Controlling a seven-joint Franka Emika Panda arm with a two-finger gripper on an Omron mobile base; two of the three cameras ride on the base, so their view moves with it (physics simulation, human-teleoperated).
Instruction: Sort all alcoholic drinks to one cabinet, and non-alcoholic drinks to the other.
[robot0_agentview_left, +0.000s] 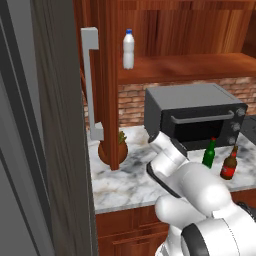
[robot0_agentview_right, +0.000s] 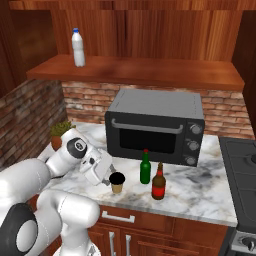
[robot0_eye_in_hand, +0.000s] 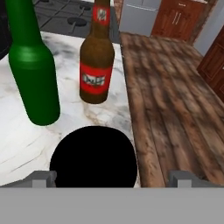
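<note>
Hand view shows the gripper (robot0_eye_in_hand: 111, 177) wide open, empty, straddling the coffee cup (robot0_eye_in_hand: 92, 156). Light and crushable, it likely wants a gentle grasp around its body, below the lid.

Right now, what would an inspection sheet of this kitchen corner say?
Surface: marble counter, drinks standing on it.
Job's things: green bottle, brown bottle and coffee cup upright on counter; white bottle on cabinet shelf.
Clutter: toaster oven, potted plant.
Fingers: gripper open, its fingers either side of the cup lid, not closed.
Cables: nothing seen.
Surroundings: brick wall, stove, open cabinet door.
</note>
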